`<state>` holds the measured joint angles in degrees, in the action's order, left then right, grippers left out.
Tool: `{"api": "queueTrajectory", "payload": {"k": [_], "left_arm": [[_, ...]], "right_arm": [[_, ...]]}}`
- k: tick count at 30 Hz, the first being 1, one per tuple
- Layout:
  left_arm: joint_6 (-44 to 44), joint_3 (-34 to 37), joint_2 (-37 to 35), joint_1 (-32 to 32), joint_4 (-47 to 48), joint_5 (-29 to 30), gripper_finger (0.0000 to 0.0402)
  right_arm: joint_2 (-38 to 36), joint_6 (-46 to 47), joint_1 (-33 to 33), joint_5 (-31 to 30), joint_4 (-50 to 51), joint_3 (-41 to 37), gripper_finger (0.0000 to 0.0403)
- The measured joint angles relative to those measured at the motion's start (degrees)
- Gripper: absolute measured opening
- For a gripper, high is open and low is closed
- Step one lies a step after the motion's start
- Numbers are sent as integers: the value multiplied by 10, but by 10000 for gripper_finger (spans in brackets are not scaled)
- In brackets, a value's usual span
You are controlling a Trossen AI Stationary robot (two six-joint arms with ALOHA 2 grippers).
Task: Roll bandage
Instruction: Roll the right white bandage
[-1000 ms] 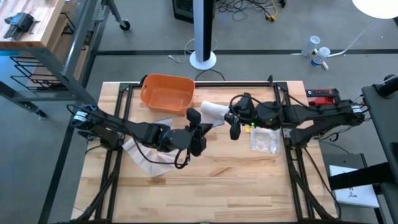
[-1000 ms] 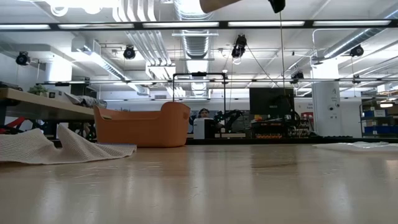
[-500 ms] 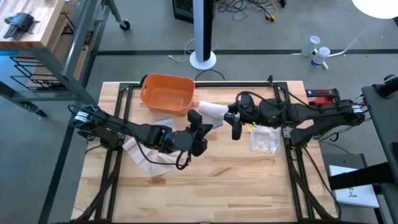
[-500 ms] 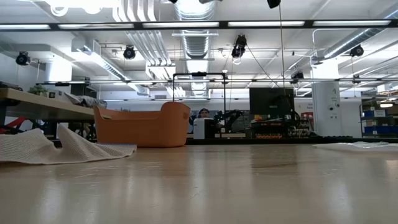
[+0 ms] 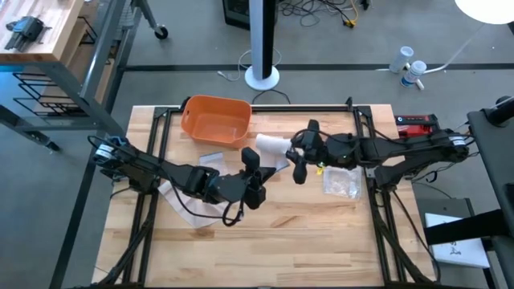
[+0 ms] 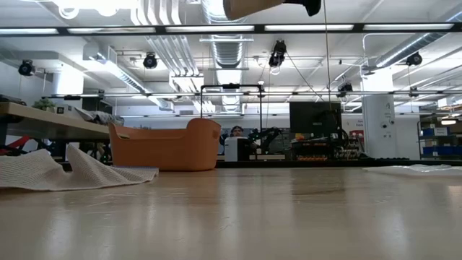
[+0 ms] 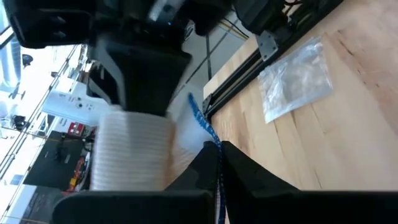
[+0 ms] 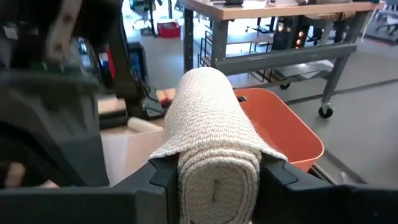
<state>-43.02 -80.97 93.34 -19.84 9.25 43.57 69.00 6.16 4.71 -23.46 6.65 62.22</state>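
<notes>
A cream bandage roll (image 8: pixel 214 146) hangs above the table's middle, in front of the orange bin (image 5: pixel 215 120). My right gripper (image 5: pixel 295 154) is shut on it from the right. In the high view the roll (image 5: pixel 269 146) lies between both grippers. My left gripper (image 5: pixel 251 164) comes from the left and stands just near of the roll, fingers close together on a thin blue-edged strip (image 7: pixel 208 134) that runs from the roll (image 7: pixel 130 152). The low view shows the roll (image 6: pixel 253 6) and a dark gripper tip at its top edge. My right gripper pinches the roll's two curved sides (image 8: pixel 186 168) between its two fingers, at the end nearest the wrist. The fingers come level from the table's right and lie along the roll. The roll is lifted clear, its outer layer draping over both sides. My left gripper pinches the bandage's loose strip (image 7: pixel 217 177) between its shut fingers, seen edge-on. The fingers point toward the table's far side, up at the roll. How much of the strip lies between them is hidden by the fingers.
A pale mesh cloth (image 5: pixel 189 201) lies on the table under my left arm, also in the low view as cloth (image 6: pixel 58 173). A clear plastic bag (image 5: pixel 341 181) lies at the right. The table's near half (image 5: pixel 273 249) is bare wood.
My right gripper has shifted a little toward the table's left edge with the roll. In the low view the roll rose out of sight half a second ago and has come down again. My left gripper has drawn slightly toward the near edge.
</notes>
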Motion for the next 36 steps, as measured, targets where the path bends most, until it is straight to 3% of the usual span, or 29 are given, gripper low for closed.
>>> {"api": "queueTrajectory", "payload": {"k": [11, 15, 21, 36], "left_arm": [[39, 1, -41, -7, 34, 7, 0], [66, 1, -55, -7, 26, -40, 0], [83, 1, -51, -5, 8, -92, 0], [95, 1, -29, -3, 2, -71, 0]], "right_arm": [[-12, -18, 0, 35, 18, -1, 121], [-10, -17, 0, 72, 16, -2, 121], [-6, 4, 0, 72, 6, -3, 121], [5, 18, 0, 63, -61, -16, 121]]}}
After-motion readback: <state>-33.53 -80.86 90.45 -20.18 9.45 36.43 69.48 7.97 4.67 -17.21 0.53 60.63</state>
